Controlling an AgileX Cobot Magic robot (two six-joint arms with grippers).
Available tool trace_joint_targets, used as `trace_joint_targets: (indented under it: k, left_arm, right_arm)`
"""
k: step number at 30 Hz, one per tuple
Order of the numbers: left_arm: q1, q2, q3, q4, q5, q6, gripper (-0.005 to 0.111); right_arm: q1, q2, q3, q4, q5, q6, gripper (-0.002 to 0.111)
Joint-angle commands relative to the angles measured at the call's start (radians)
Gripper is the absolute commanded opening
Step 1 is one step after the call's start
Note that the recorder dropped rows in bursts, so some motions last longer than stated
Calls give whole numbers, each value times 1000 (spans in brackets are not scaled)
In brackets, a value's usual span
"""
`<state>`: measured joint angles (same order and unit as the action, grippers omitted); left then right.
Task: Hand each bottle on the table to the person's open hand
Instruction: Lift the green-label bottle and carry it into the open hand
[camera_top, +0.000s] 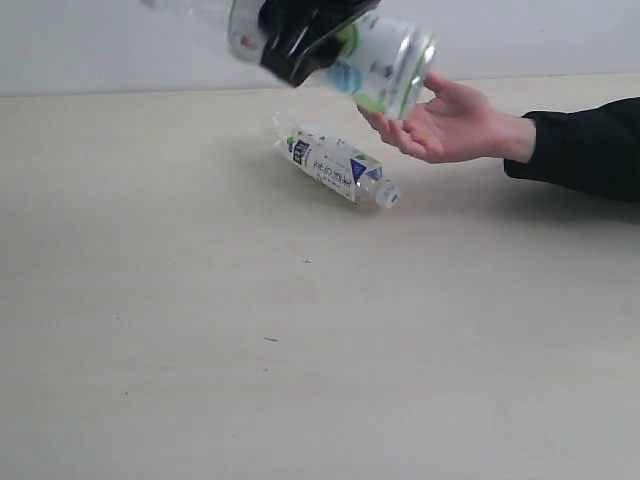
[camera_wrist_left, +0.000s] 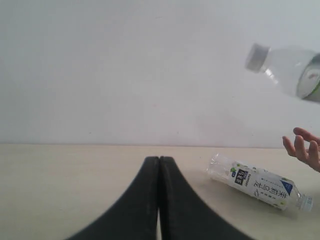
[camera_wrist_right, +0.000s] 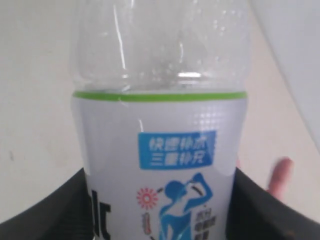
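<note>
My right gripper (camera_top: 305, 40) is shut on the white-green-blue bottle (camera_top: 385, 65) and holds it tilted in the air, its base just above the fingers of the person's open hand (camera_top: 450, 125). In the right wrist view this bottle (camera_wrist_right: 160, 125) fills the frame between the black fingers (camera_wrist_right: 55, 210), with a fingertip of the hand (camera_wrist_right: 279, 175) behind it. A white floral bottle (camera_top: 335, 168) lies on its side on the table (camera_top: 200, 300), left of the hand. My left gripper (camera_wrist_left: 159, 167) is shut and empty, high over the table, facing the floral bottle (camera_wrist_left: 260, 187) and the held bottle (camera_wrist_left: 287, 70).
The person's black sleeve (camera_top: 585, 145) reaches in from the right edge. A pale wall (camera_top: 100, 40) runs behind the table's far edge. The person's fingers (camera_wrist_left: 305, 147) show at the edge of the left wrist view.
</note>
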<state>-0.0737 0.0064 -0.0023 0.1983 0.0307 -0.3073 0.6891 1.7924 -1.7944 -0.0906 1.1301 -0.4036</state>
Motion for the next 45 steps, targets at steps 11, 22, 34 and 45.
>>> trace_joint_targets:
  k: [11, 22, 34, 45]
  left_arm:
    - [2, -6, 2, -4, -2, 1, 0]
    - [2, -6, 2, -4, -2, 1, 0]
    - [2, -6, 2, -4, -2, 1, 0]
    - [2, -6, 2, -4, -2, 1, 0]
  right_arm:
    - [-435, -103, -7, 119, 91, 254, 0]
    - [-439, 157, -7, 271, 91, 273, 0]
    - [-439, 300, -7, 273, 59, 273, 13]
    - [-439, 302, -7, 273, 51, 273, 76]
